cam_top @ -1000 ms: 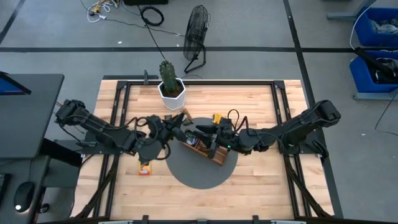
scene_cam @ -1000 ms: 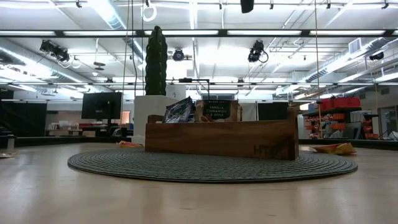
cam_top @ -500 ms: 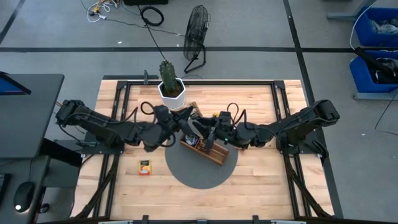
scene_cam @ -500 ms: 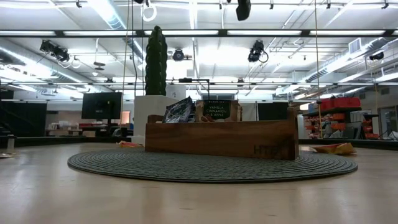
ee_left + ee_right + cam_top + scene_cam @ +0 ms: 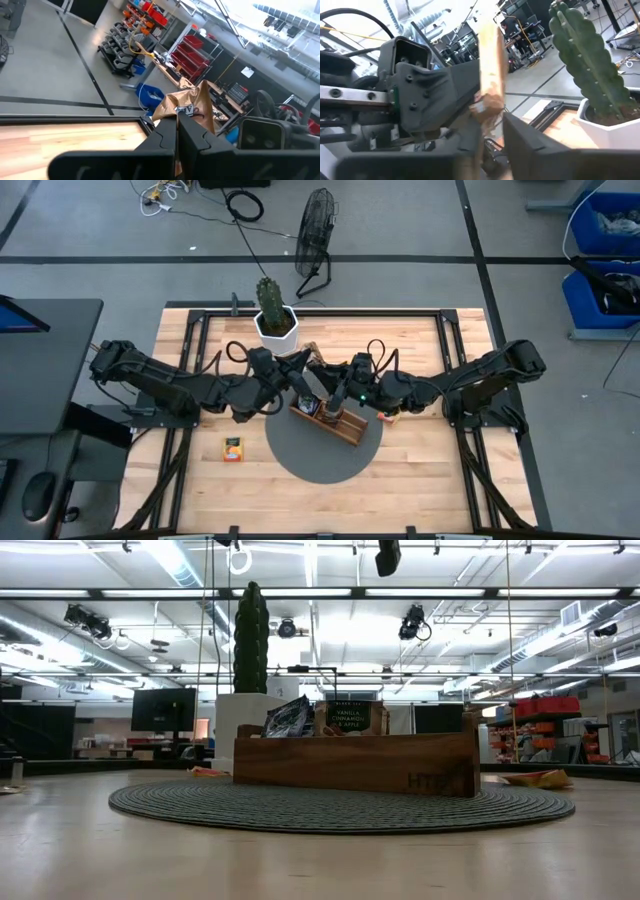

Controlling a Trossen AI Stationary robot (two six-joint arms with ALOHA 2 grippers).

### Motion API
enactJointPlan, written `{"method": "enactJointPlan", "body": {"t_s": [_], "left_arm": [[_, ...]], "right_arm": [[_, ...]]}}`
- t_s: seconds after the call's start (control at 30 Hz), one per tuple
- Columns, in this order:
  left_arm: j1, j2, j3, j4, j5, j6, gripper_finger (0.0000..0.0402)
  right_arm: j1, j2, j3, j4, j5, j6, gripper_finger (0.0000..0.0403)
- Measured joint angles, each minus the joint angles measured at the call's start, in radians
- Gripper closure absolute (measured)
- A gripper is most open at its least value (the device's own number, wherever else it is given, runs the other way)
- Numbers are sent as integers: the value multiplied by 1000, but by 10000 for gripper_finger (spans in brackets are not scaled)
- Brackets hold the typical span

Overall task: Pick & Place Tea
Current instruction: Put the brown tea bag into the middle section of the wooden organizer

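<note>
Seen from above, a pale wooden table [image 5: 420,480] sits on a grey floor, with a round grey mat [image 5: 300,455] at its middle and a brown wooden divided tray [image 5: 345,428] lying aslant on the mat; a cactus in a white pot [image 5: 275,315] stands at the far edge; both dark arms meet over the tray's far end; the left gripper [image 5: 176,131] has its fingers pressed together on a pale beige tea packet [image 5: 186,106], which stands up from the fingertips on its edge, its long axis running across the fingers; the right gripper [image 5: 335,392] faces it close by, its jaws partly open on either side of that same packet [image 5: 490,60]; whether they touch it cannot be told; an orange tea packet [image 5: 233,449] lies flat on the bare wood left of the mat, well apart from the tray; dark packets [image 5: 290,715] stand upright inside the tray.
</note>
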Motion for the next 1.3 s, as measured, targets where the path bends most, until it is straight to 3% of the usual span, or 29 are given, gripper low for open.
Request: {"method": "enactJointPlan", "body": {"t_s": [0.07, 0.13, 0.47, 0.77, 0.93, 1.07, 1.3], "left_arm": [[0, 0, 0, 0, 1, 16, 399], [0, 0, 0, 1, -1, 33, 396], [-2, -26, 0, 2, 8, 210, 351], [-8, -100, -2, -1, 5, 470, 347], [-13, -164, 3, 14, -30, 632, 346], [-15, -203, -1, 4, -16, 745, 346], [-12, -253, 0, -57, -33, 799, 346]], "right_arm": [[0, 0, 0, 9, -4, -2, 375], [0, 0, 0, 13, -11, -4, 392], [18, -4, 0, 17, -13, 2, 401], [26, -24, 2, -5, -16, -1, 402], [30, -80, -1, -125, -59, -5, 403], [26, -124, 62, -371, -143, 4, 403], [-27, -73, 444, -1120, -393, 6, 403]]}}
